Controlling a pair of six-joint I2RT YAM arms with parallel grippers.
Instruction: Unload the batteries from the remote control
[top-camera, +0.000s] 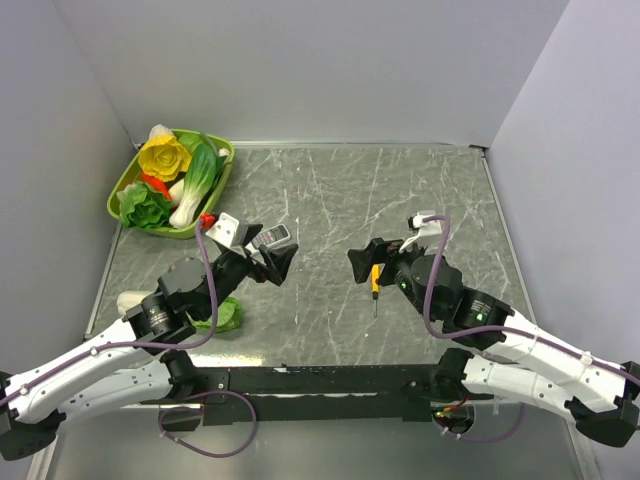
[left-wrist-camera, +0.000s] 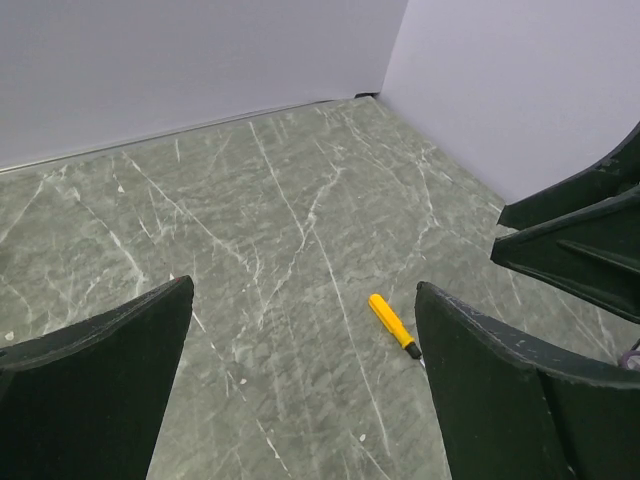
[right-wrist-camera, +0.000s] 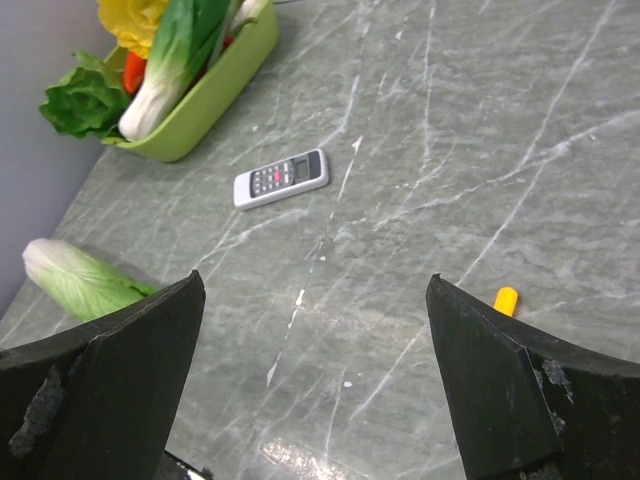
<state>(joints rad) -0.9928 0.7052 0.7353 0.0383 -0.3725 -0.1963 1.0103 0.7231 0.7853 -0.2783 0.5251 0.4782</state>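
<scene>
Left hand (top-camera: 285, 265) and right hand (top-camera: 357, 267) gape empty; remote (top-camera: 271, 237) lies just beyond the left, buttons up, long axis left-right.

Remote control (top-camera: 270, 237) left of screwdriver (top-camera: 375, 280)

Polished veined stone-look table (top-camera: 400, 200), smooth white plastic remote control (right-wrist-camera: 281, 178)
</scene>
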